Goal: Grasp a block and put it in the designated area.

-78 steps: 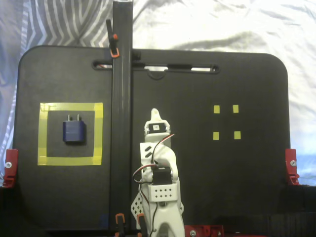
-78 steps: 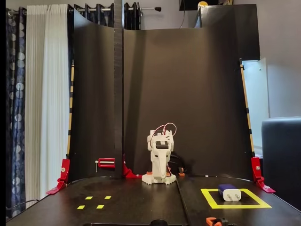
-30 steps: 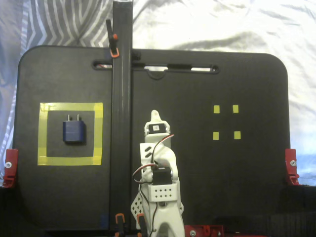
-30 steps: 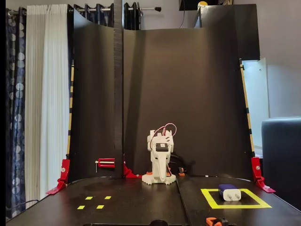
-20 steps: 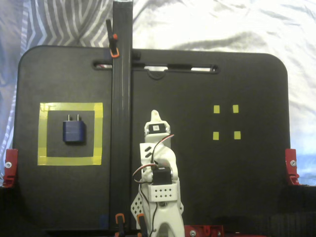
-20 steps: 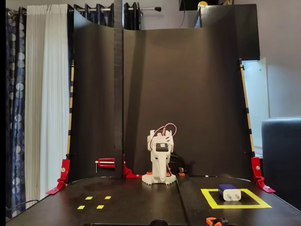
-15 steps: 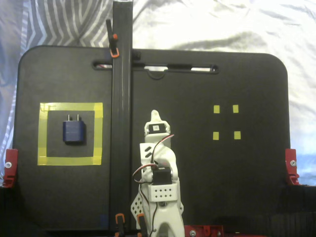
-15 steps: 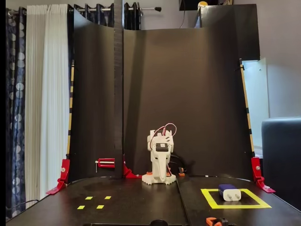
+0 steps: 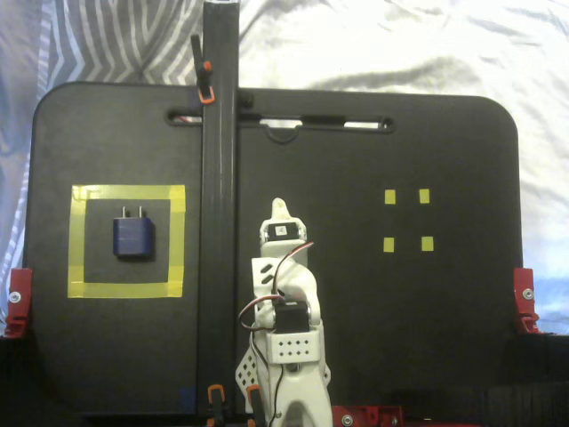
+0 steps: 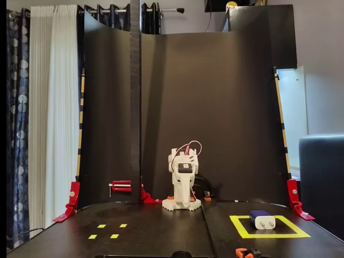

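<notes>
Navy block (image 9: 133, 237) lying flat inside the yellow tape square (image 9: 127, 191), a little up and right of its centre in the top-down fixed view, clear of the tape on all sides. Small, rounded at the corners, dark blue on top, with two short pale prongs at the end pointing toward the far edge of the desk (image 9: 444, 142). Seen again in the front fixed view as a low blue body with a white face toward the camera (image 10: 262, 219), within the same square (image 10: 269, 235) at the lower right. Bare black board inside the outline apart from the block. Four tiny yellow squares (image 9: 407, 220) set in a cluster on the other half of the desk, well apart from the big outline; in the front fixed view, all of them plain at the lower left (image 10: 109, 230). White arm (image 9: 283, 320) folded up at the middle of the near edge in the top-down view, standing at the back centre before a black backdrop (image 10: 215, 107) in the front view (image 10: 183, 185). Hand (image 9: 279, 212) tucked in, pointing toward the far edge, well away from the block and holding nothing; cannot tell whether its fingers are parted or closed. Black upright post (image 9: 219, 178) crossing the top-down view between arm and square. Red clamps at the desk's edges (image 9: 17, 302).
</notes>
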